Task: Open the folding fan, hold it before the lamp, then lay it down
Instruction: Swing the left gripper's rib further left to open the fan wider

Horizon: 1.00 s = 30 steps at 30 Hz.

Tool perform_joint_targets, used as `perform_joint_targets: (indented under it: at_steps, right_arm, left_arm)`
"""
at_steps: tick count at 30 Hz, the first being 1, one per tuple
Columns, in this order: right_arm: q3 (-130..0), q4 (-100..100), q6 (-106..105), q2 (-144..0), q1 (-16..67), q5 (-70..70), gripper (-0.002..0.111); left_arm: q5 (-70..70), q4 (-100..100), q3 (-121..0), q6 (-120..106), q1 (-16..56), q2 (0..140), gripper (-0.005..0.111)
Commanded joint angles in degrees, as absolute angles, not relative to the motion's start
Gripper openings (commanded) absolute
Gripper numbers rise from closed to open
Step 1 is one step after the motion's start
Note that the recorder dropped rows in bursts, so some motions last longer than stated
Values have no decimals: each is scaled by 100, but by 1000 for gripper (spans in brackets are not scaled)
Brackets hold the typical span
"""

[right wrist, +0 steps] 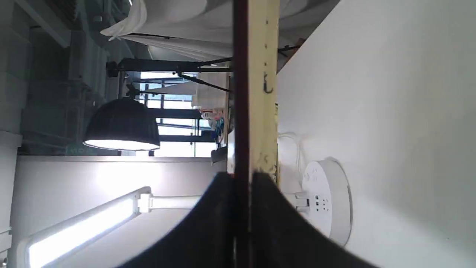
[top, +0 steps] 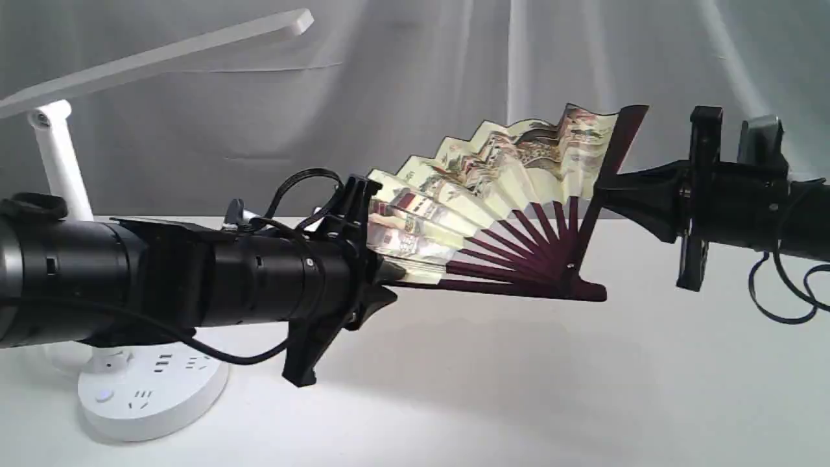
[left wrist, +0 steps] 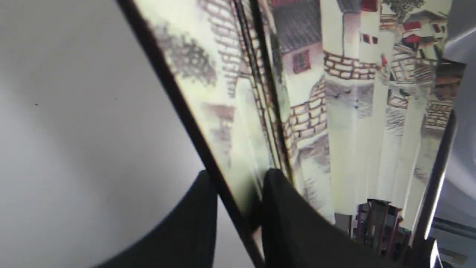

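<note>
Folding fan (top: 493,194) is held in the air above the white worktop (top: 519,389), between the two arms and part-way open. Its printed village scene faces the exterior view. The pivot (top: 570,275) sits low, right of centre. The lower guard (top: 506,285) runs almost level from the pivot leftward into the left gripper (top: 384,275), whose jaws are pinched on it, one on each side of the dark strip. The upper guard (top: 619,139) rises steeply from the pivot, leaning slightly right. The right gripper (top: 600,191) has its jaws clamped on that guard partway up. The pleats fan up and to the left between the guards. The lamp (top: 58,149) stands at far left, well apart from the fan, with its bar head (top: 162,58) glowing in the right wrist view. Markings on its round base (top: 155,395) are too small to read, as are small dark marks on the fan's paper edge.
</note>
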<state>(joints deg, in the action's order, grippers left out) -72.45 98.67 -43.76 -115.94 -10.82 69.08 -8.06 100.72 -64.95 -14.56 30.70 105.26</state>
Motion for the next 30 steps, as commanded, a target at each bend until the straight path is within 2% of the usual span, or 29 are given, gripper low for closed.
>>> perform_joint_targets:
  at_steps: [1,9,12,30]
  right_arm:
    - [-7244,9995,-4392,-11513,-1078,6996,0]
    - [-7244,9995,-4407,-11513,-1078,6996,0]
    - [-7244,9995,-4407,-11513,-1078,6996,0]
    - [-7244,9995,-4435,-11513,-1078,6996,0]
  left_arm:
    - [-800,9995,-6494,-1499,3091,10522,6]
    - [-1011,9995,-6482,-1499,3091,10462,5]
    - [-897,9995,-6396,-1538,3091,10285,0]
    - [-772,9995,-5861,-1976,3091,9602,0]
